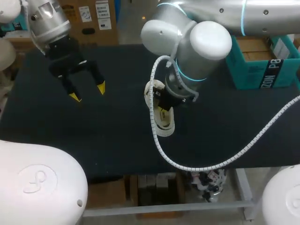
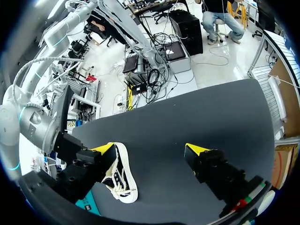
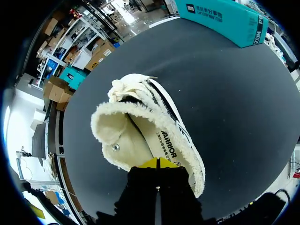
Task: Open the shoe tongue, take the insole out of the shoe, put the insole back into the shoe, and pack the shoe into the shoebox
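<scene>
My right claw (image 3: 159, 163) is down in the shoe's mouth, arm coming in from the right over the middle of the table. The yellow tips are pressed together on the near end of the insole; can't tell if any of its edge is pinched between them. Left claw (image 1: 87, 92) hangs above the far left of the table, fingers spread wide, nothing between them, well apart from the shoe. The table (image 1: 93, 136) is black. The teal shoebox (image 1: 262, 65) is at the far right edge, well apart from the shoe. The shoe (image 3: 140, 117) is white with black stripes and a fleecy collar, upright on its sole about mid-table, under my right wrist. The insole (image 3: 154, 136) is cream, lying flat inside the shoe. A white spiral cable (image 1: 211, 165) loops off my right arm over the near right.
</scene>
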